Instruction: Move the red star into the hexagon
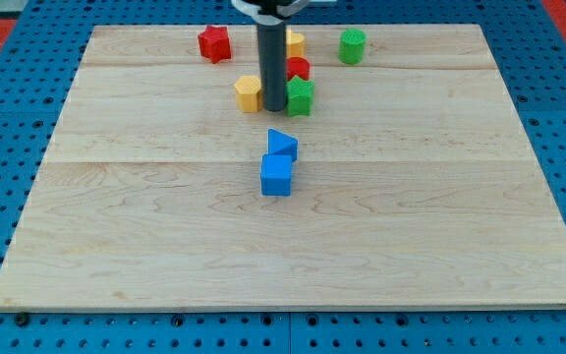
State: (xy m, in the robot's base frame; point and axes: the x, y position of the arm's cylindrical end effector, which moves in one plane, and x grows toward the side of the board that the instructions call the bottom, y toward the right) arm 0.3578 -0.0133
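The red star [214,43] lies near the view's top, left of centre, on the wooden board [116,226]. The yellow hexagon [249,93] lies below and to the right of it. My tip [274,107] stands just right of the yellow hexagon, between it and a green star [301,96]. The rod hides part of the blocks behind it. The tip is apart from the red star, below and to its right.
A red round block [298,68] and a yellow block [294,42] sit behind the rod. A green cylinder [352,45] is at the top right. A blue triangle [282,144] and a blue cube [276,175] lie at the centre.
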